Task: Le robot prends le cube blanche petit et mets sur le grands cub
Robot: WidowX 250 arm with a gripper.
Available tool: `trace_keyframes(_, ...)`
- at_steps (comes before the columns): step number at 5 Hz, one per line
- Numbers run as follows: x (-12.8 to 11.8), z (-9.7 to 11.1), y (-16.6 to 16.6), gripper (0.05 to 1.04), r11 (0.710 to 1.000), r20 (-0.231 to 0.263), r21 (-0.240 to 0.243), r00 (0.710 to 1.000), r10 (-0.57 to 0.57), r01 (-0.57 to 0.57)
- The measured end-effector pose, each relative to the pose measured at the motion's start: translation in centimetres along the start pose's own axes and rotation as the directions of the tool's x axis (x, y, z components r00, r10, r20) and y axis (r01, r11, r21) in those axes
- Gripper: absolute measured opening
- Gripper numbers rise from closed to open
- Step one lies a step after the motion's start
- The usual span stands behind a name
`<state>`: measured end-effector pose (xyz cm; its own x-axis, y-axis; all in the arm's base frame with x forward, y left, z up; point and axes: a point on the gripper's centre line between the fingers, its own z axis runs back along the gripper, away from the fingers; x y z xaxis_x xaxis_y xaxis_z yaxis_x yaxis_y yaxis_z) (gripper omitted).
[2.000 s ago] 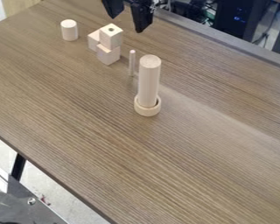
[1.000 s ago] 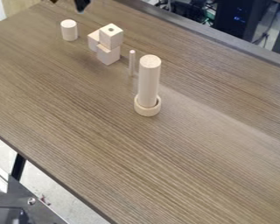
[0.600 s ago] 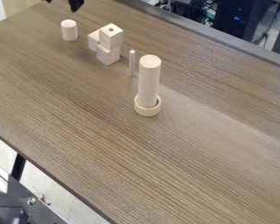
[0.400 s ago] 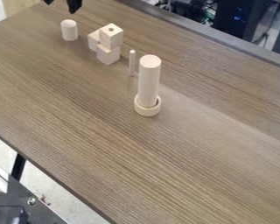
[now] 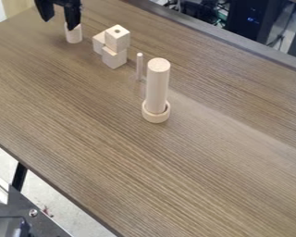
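My gripper (image 5: 60, 24) hangs at the upper left with its two black fingers spread apart and nothing between them. One finger covers the top of the small pale cylinder (image 5: 74, 36), which stands upright on the table. To the right of it is a group of pale wooden cubes: a cube with a hole in its top (image 5: 117, 39) rests on a lower cube (image 5: 115, 58), and another cube (image 5: 98, 42) sits beside them on the left. A tall upright cylinder (image 5: 157, 88) stands within a round ring (image 5: 156, 116) near the middle.
A thin upright peg (image 5: 139, 67) stands between the cubes and the tall cylinder. The wooden table (image 5: 151, 180) has its back edge along the upper right, with dark equipment (image 5: 252, 21) behind it. A metal frame (image 5: 33, 213) lies at the lower left.
Over the last two seconds my gripper has shifted left from above the cubes. Most recently it has come lower into view, over the small cylinder's top. The wooden pieces have stayed put.
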<state>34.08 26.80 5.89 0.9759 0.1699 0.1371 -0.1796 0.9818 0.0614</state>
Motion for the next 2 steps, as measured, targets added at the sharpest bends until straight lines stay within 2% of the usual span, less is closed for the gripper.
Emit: trace_keyframes(2, 0.54, -0.32, -0.57, 0.999, 1.000, 0.025, -0.023, 1.000, 0.000, 0.000)
